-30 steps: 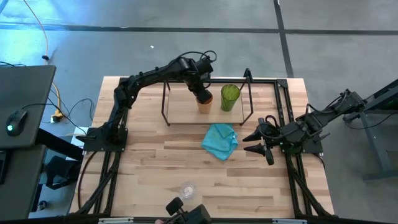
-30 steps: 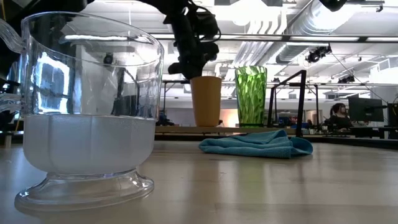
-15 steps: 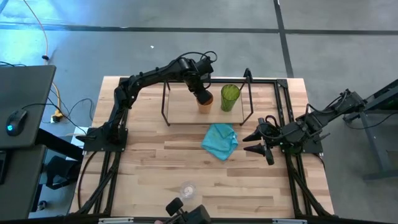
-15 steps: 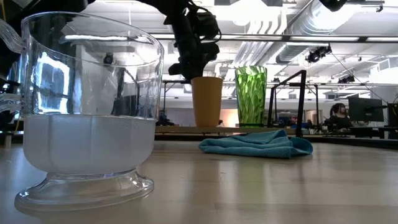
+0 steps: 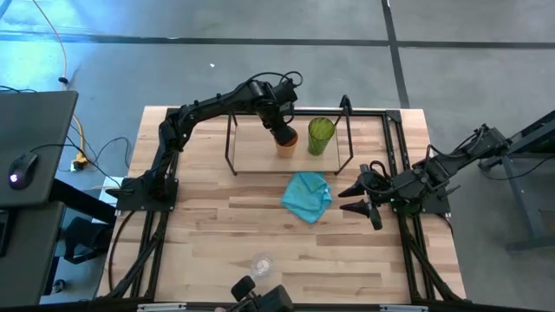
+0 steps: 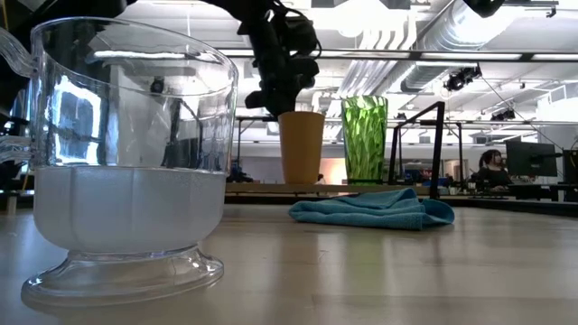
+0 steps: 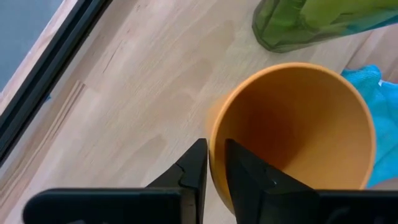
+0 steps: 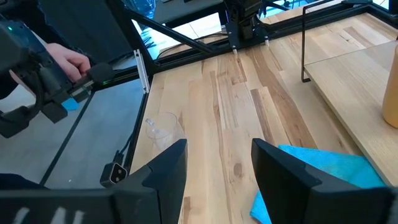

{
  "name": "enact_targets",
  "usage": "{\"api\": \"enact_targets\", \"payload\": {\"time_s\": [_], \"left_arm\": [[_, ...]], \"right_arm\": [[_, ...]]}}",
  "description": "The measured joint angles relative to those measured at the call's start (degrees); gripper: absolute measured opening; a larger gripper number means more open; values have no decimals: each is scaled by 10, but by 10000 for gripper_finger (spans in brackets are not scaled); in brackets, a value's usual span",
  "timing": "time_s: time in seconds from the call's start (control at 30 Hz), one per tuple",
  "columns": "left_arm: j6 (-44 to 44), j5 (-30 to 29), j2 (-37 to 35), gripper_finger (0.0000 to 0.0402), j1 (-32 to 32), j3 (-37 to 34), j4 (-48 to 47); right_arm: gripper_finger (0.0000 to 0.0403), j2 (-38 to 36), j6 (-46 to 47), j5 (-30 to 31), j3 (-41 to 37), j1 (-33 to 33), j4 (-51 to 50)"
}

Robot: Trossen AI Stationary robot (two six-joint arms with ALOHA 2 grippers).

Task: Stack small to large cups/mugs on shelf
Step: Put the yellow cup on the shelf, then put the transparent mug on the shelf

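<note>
**Orange cup loosely straddled at the rim on the shelf**

The left end effector loosely straddles the rim of the orange cup, one finger inside the wall and one outside. The cup stands upright on the wood base of the shelf, just beside the green tumbler, the two near but apart (the low view shows a gap between them). The clear glass cup sits alone on the table, well away from the shelf, near the front edge.

The orange cup looks light and stiff, probably smooth plastic, so a rim pinch should carry it, though it could swing or slip if tilted. The glass cup looks more fragile and slippery; its rim or the waist above its foot seems the place to take it.

The shelf's thin rods frame the cups, so moves in and out want a straight vertical line. A blue cloth lies just in front of the shelf. The right end effector waits beside the cloth, fingers apart, holding nothing.
</note>
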Motion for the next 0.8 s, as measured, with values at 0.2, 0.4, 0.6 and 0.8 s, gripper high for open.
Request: {"api": "enact_targets", "payload": {"time_s": [0.2,0.4,0.6,0.8], "left_arm": [[0,-1,0,47,0,0,-3],[0,-15,-2,47,0,0,-14],[3,-21,-27,47,0,1,-9],[5,-21,-55,47,0,1,-8]], "right_arm": [[172,0,0,0,0,0,0],[172,0,0,0,0,0,0],[172,0,0,0,0,0,0],[172,0,0,0,0,0,0]]}}
